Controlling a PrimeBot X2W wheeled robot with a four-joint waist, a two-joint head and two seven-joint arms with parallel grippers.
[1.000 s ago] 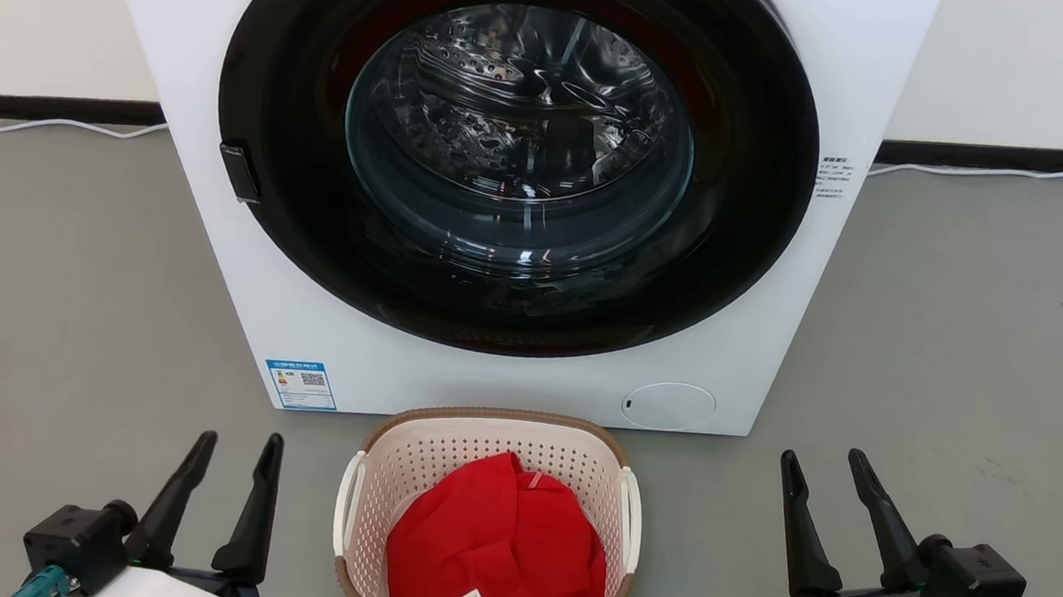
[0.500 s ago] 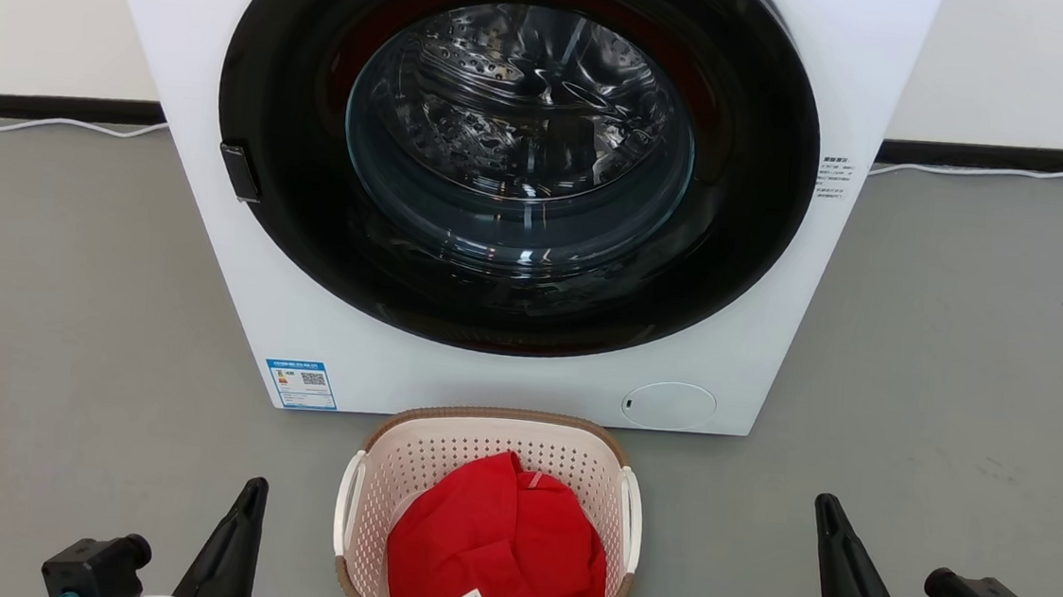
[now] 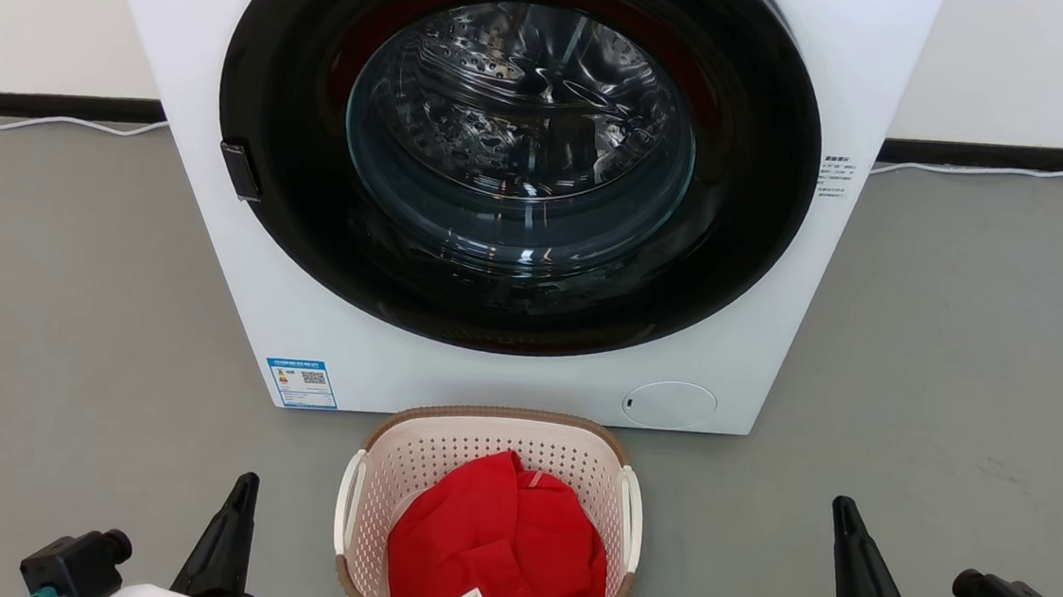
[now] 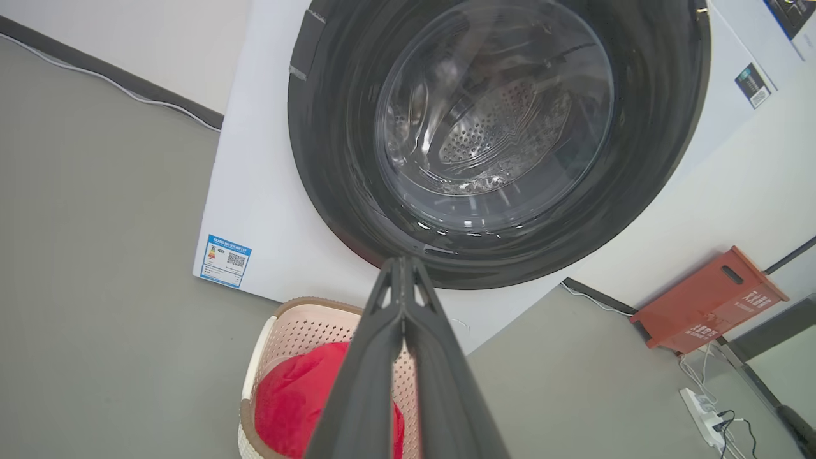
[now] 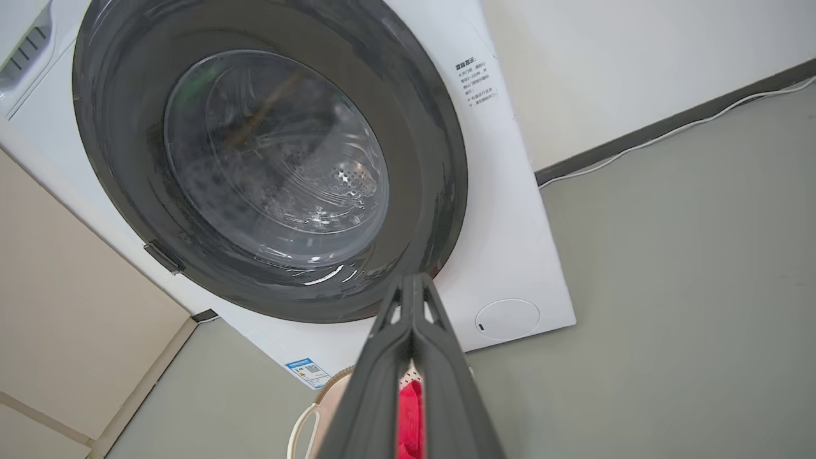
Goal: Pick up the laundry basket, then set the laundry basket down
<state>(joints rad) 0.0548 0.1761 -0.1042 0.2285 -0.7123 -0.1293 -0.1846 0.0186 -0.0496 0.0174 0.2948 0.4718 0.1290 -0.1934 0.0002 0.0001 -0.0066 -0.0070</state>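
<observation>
Nearest, at the lower edge of the head view: L tool (image 3: 241, 494) and R tool (image 3: 846, 518), one on each side of the basket, both apart from it. Each is clenched on nothing. The wrist views show both finger pairs pressed tip to tip.

Btw them, the laundry basket (image 3: 443, 453) stands upright on the floor (image 3: 65, 319), close before the washer's lower front edge. Touching it or not: can't tell. Inside lies a heaped red garment (image 3: 493, 542), white tag up, sitting below the rim.

Handling (judgement): thin perforated plastic, so prob. light and fairly stiff, tho the walls may flex if squeezed. It's smooth, so slim fingers could slip on a bare wall. The load is soft and light, unlikely to spill if kept level.

Best hold pts are the two white side handles, L handle (image 3: 347, 502) and R handle (image 3: 633, 520), each facing its own tool. Each loop stands off the wall w/ room for a finger. The brown rim (image 3: 496, 414) is 2nd choice. A one-sided hold would prob. tip it.

Stage: basket on the floor w/ both tools free fits either pre-lift or already set back down. Can't say which.

Farthest: the washing machine (image 3: 506, 387) w/ dark round door (image 3: 520, 146), drum seen thru the glass.
</observation>
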